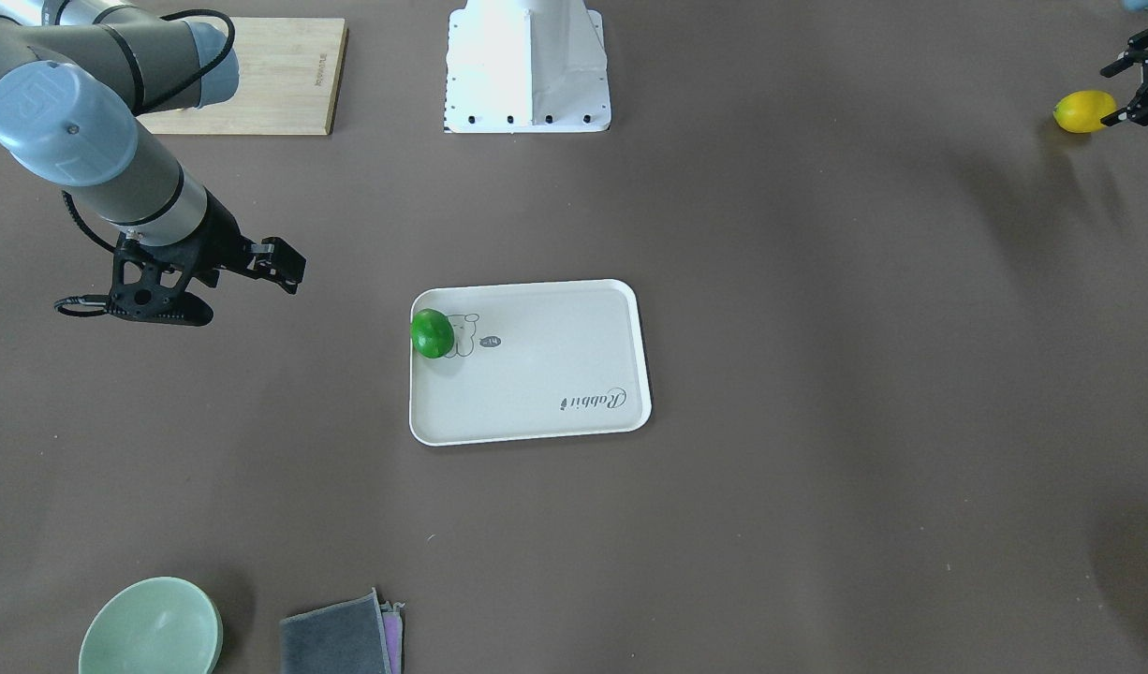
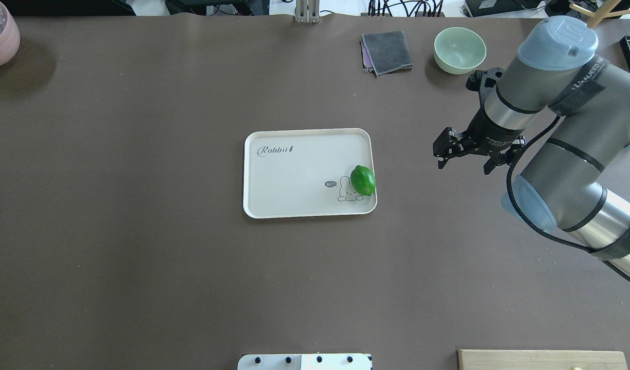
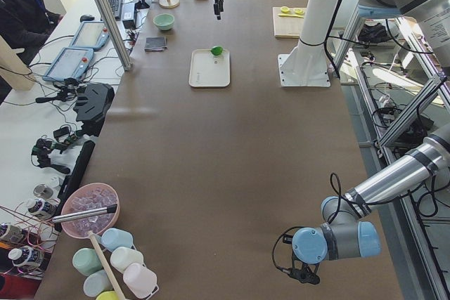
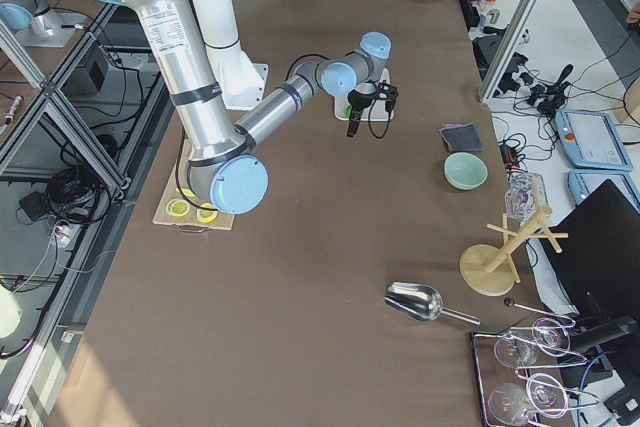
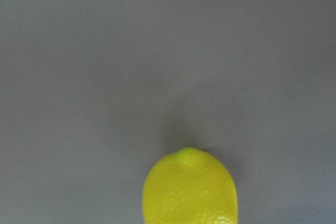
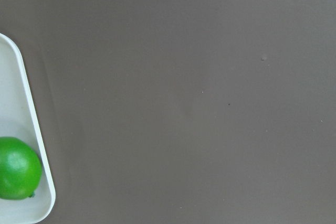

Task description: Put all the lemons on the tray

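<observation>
So, yellow lemon [image 1: 1084, 110]: sitting on the table [image 1: 817, 374] well away from the tray [image 1: 537, 412], way out on the robot's left side. One pointed end faces the left wrist camera.
handling: my guess is firm and fairly light, with a pebbly, slightly waxy skin. Not fragile, but it's an oval, so it'll roll or squirt out of a sloppy pinch.
where to grab: across the fat middle, one pad on each long side (not the pointy tips, those would just slide out).
left gripper [image 1: 1111, 94]: right next to that lemon, fingers spread, nothing held. In the front view one fingertip looks to be at the fruit's edge; can't tell if it actually touches.
in the way: nothing I can spot on the stretch of table from this lemon to the tray.
tray room: most of it is bare, so plenty of landing space. The low rim has to be cleared on the way in.
green lemon [image 1: 432, 333]: already on the tray, close against the rim on the robot's right side, by the little cartoon animal.
right gripper [image 2: 464, 160]: hanging just off that same side of the tray, fingers apart, empty.
further out: grey cloth [image 2: 387, 51] and pale green bowl [image 2: 460, 50] beyond the tray toward the operators' edge, bamboo cutting board [image 1: 265, 75] back on the robot's right. None of them are near the carry line.
</observation>
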Tool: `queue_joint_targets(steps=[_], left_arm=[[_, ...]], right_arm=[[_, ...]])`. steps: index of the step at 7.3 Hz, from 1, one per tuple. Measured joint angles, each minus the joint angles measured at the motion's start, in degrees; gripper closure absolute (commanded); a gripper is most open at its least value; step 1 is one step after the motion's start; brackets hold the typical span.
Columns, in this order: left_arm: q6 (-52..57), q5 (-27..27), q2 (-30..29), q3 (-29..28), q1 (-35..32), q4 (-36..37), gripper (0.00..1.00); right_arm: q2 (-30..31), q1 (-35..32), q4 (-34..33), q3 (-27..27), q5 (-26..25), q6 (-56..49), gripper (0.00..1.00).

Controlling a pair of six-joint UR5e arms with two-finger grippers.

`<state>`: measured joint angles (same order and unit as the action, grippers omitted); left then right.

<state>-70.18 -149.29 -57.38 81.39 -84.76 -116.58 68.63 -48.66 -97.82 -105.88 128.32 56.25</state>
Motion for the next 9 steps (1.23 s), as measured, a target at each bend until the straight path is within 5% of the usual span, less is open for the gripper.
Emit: queue_joint_targets(steps=[3,4,6,8,9], left_arm=[[-0.19,-1.9,-0.66,-3.52,-1.63,-0.49,0.03],[-0.18,-3.18,-0.93,-4.56,-1.68,-0.52,0.11],[-0.3,-5.25,-2.73,-7.05,-1.73,-0.5,0.43],[-0.63,-6.09,-4.27,-8.31,-1.76,-0.49,1.0],[-0.76,-6.76,-4.54,-8.27,-1.78,-0.53,1.0]], right_arm=[[0.22,0.46,0.0,0.05,-0.08,0.0,0.0],[0.25,0.53,0.0,0.06,-0.09,0.0,0.0],[0.27,0.58,0.0,0.06,-0.09,0.0,0.0],[0.2,0.58,0.0,0.06,-0.04,0.0,0.0],[0.12,0.58,0.0,0.06,-0.01,0.0,0.0]])
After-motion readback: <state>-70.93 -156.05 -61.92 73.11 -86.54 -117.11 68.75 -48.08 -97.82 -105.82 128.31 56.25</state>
